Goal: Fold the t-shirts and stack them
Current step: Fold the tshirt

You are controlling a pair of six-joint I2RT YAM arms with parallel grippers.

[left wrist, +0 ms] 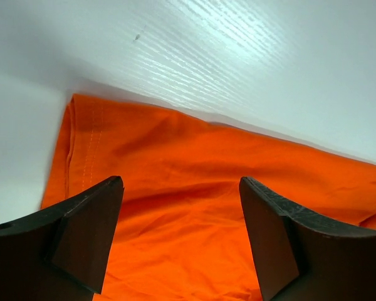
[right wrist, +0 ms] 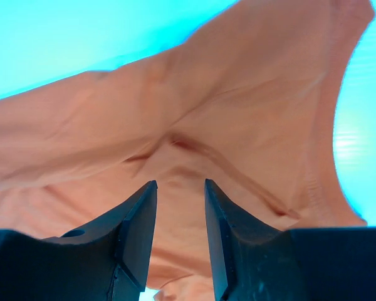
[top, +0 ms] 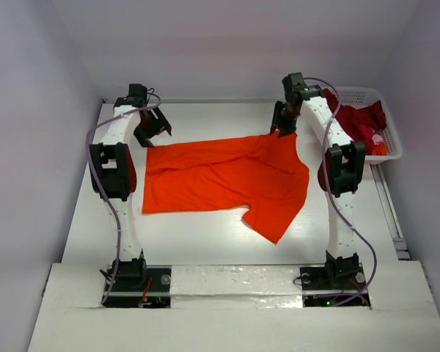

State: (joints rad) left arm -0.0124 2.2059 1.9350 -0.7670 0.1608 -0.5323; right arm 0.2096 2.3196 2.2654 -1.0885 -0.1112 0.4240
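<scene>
Orange cloth, the orange t-shirt (top: 220, 176), lies spread across the middle of the table (top: 205, 246) in the overhead view; its long axis runs left to right, one sleeve juts toward the lower centre of the frame, and the cloth rises in a crease near its upper right edge. The dark red t-shirts (top: 356, 117) sit heaped in the white basket (top: 393, 147) at the upper right, apart from it.

Left gripper (top: 152, 128): upper left, over the shirt's hemmed corner; jaws wide, nothing between them.

Right gripper (top: 282, 128): at the shirt's upper edge, right of centre; jaws parted only narrowly; its wrist view shows cloth beyond the gap, none seen pinched.

Judgement: laying-out looks about done and folding has begun, so the task is at an early stage.

Recommendation: take the upper edge at two matched points; pinch the full edge, not a stray wrinkle; carry both arms toward the lower frame together and level, so the fold lands straight. Flatten the crease by the right jaws first — otherwise it gets folded in.
</scene>
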